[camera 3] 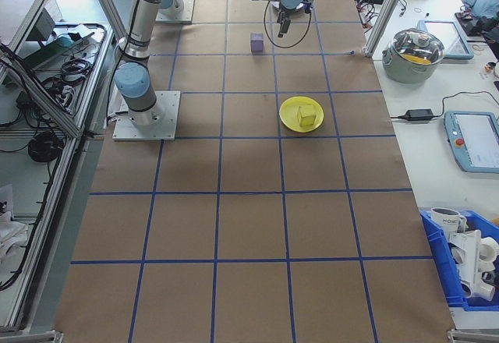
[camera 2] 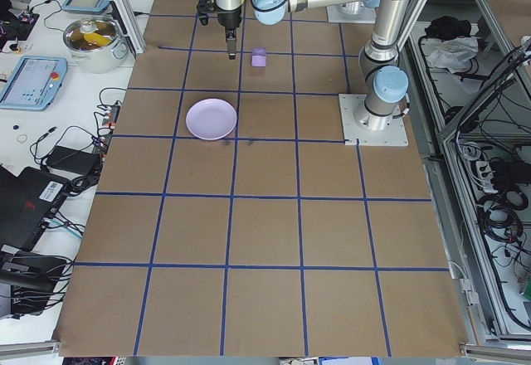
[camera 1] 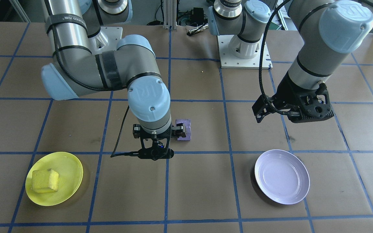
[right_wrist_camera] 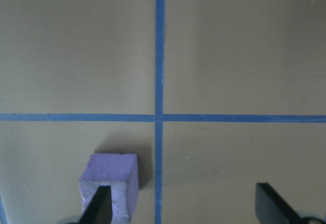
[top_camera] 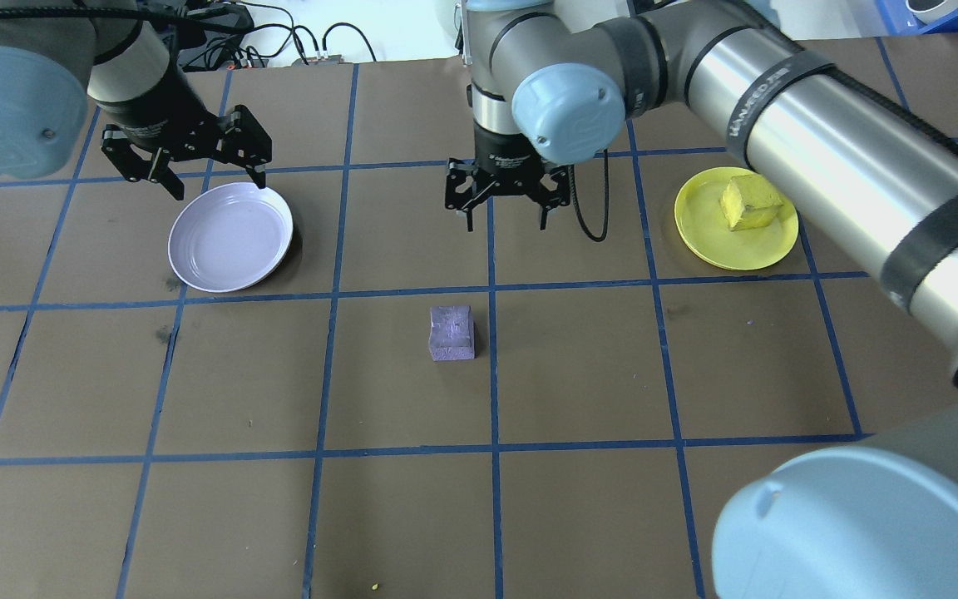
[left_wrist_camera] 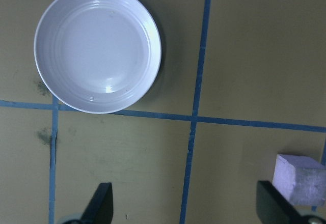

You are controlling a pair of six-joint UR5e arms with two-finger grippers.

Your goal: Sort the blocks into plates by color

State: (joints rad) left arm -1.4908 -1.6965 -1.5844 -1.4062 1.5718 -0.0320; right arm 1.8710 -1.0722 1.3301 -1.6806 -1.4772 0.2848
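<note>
Purple block (top_camera: 451, 333) rests on the bare table (top_camera: 579, 516) just left of a blue tape line in the overhead view, clear of both plates and touching neither gripper. Its near and side edges face open brown surface, and only tape lines cross the squares around it. Right gripper (top_camera: 505, 205) hangs above the table on the far side of the block from the robot, jaws spread wide with nothing between them; in the right wrist view the block sits low in the frame, close to one fingertip (right_wrist_camera: 98, 206) and left of the tape line. Left gripper (top_camera: 203, 175) hovers over bare table beside the lavender plate (top_camera: 230, 237), jaws likewise spread and empty. That plate holds nothing and lies well apart from the purple block, with two tape lines running between them. Yellow block (top_camera: 749, 202) sits inside the yellow plate (top_camera: 708, 241), tilted slightly and offset toward the plate's far side, its edges within the rim. The yellow plate lies partly under the right arm's forearm in the overhead view. In the front view, open table separates the two plates.
</note>
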